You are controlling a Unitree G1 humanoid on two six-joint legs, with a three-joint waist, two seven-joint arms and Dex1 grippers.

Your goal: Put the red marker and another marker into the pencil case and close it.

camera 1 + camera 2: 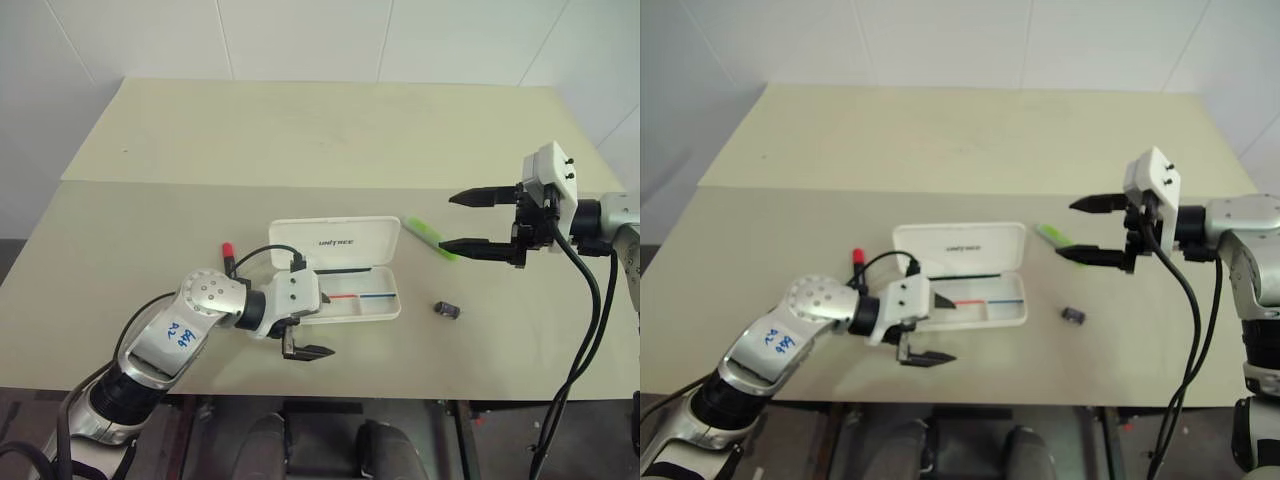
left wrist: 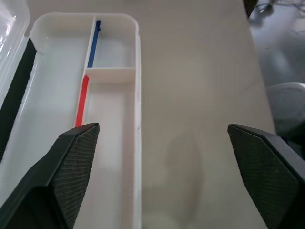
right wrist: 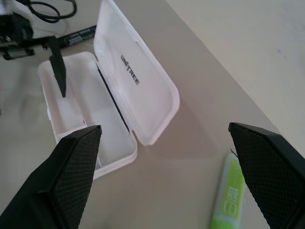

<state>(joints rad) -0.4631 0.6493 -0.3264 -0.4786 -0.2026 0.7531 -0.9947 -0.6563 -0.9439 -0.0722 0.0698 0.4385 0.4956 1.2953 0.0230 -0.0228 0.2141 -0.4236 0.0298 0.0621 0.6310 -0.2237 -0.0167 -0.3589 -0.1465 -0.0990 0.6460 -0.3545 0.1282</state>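
The white pencil case (image 1: 360,306) lies open in the middle of the table, lid (image 3: 138,81) folded back. Its tray (image 2: 112,143) shows red and blue stripes and holds no marker. The red marker (image 1: 228,250) lies on the table left of the lid, partly behind my left arm; its black middle (image 3: 80,33) shows past the lid. The lime-green marker (image 1: 432,237) lies on the table right of the case. My left gripper (image 1: 327,325) is open at the tray's near left corner, empty. My right gripper (image 1: 447,221) hangs open and empty above the green marker (image 3: 229,195).
A small dark grey block (image 1: 447,309) sits on the table right of the tray, near the front edge. The table (image 1: 300,130) stretches bare behind the case, up to a white wall.
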